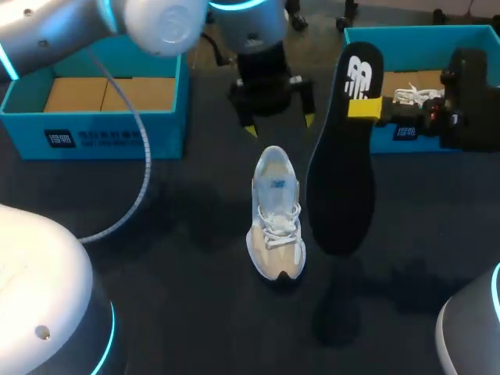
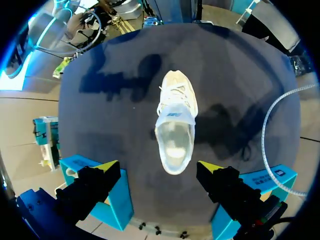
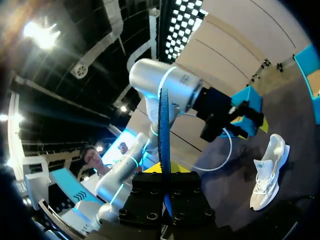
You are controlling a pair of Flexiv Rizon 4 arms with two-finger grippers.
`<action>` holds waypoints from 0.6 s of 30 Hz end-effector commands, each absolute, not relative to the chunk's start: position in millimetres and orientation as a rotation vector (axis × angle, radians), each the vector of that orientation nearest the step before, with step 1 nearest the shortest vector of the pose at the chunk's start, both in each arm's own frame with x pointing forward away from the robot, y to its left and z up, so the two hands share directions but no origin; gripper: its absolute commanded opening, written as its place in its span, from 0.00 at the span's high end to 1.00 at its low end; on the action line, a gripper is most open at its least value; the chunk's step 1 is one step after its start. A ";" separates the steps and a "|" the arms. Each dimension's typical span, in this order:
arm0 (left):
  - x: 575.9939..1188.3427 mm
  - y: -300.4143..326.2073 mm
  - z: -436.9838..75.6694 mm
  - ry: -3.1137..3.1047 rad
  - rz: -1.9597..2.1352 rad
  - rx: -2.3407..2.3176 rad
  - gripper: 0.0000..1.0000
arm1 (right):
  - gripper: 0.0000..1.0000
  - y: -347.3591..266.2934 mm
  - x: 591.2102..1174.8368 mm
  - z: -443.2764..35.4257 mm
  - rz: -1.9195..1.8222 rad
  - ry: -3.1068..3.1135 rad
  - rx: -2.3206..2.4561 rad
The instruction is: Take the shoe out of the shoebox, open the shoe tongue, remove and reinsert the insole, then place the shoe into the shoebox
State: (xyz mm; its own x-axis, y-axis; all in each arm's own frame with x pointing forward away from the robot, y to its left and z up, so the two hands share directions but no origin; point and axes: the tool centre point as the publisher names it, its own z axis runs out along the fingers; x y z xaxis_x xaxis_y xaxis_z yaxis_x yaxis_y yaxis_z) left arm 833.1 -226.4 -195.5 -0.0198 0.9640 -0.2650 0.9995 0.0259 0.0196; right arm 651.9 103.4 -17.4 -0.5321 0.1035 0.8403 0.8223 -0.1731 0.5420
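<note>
Left hand (image 1: 280,124) spread wide, pointing down; right hand (image 1: 365,108) pinching insole (image 1: 341,187).

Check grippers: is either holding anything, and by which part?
Right gripper is shut on the black insole, pinching it near its narrower printed end; the rest hangs down. Left gripper is open above the shoe, holding nothing.

insole (image 1: 341,164): white logo at heel end | shoe (image 1: 275,226) tongue: small blue mark, unreadable | left shoebox (image 1: 117,125) front: white logo block plus print line, illegible | right shoebox (image 1: 391,142) front: white mark, illegible
</note>
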 end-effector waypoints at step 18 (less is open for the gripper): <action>808.9 -171.6 -134.8 1.571 -0.736 1.796 0.00 | 1.00 104.3 698.6 -52.3 -1.692 -1.329 -1.206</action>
